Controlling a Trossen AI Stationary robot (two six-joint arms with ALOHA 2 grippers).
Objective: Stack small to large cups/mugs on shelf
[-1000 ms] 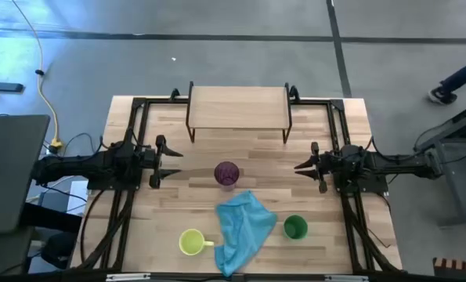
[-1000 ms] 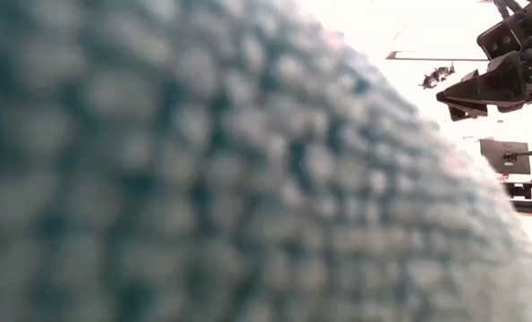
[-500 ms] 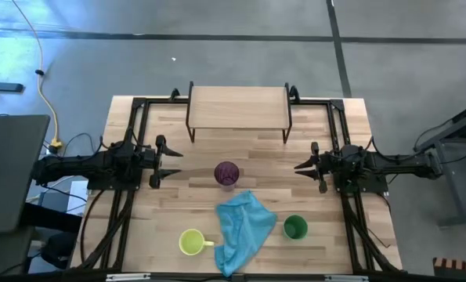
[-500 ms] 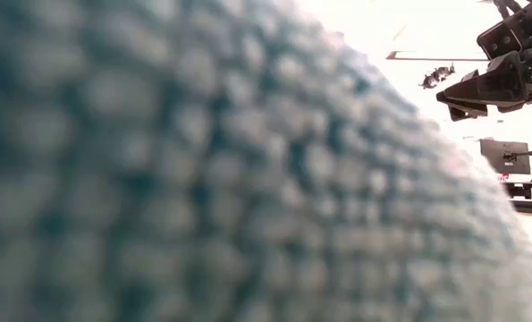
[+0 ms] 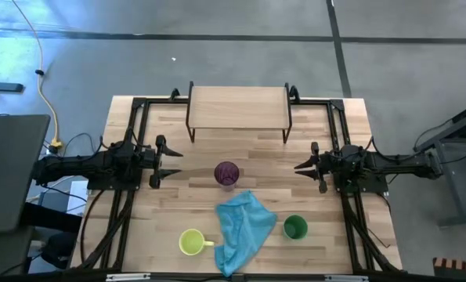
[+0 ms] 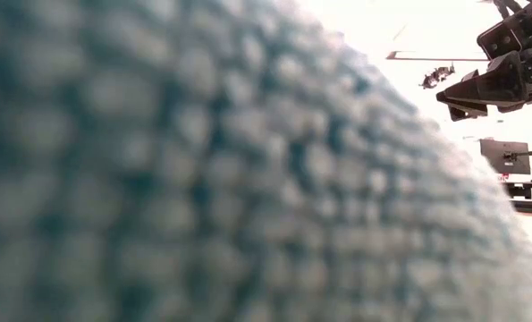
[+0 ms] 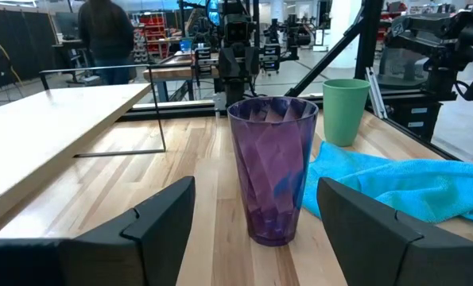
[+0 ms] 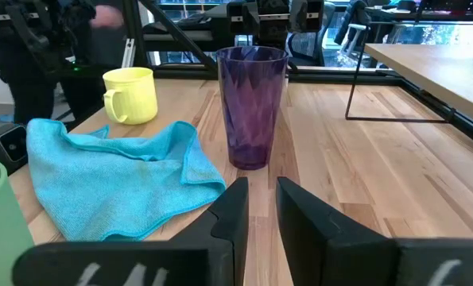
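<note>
The purple cup stands upright on the tabletop at its middle, between both grippers; it also shows in the left wrist view and the right wrist view. The yellow-green mug stands near the front edge, left of the cloth. The green cup stands to the cloth's right. The shelf stands on its black legs at the table's far side. My left gripper is open, left of the purple cup. My right gripper is nearly shut and empty, right of the cup.
A light blue cloth lies crumpled between the mug and the green cup, reaching the front edge; it fills most of the low view. A person stands in the room beyond the table.
</note>
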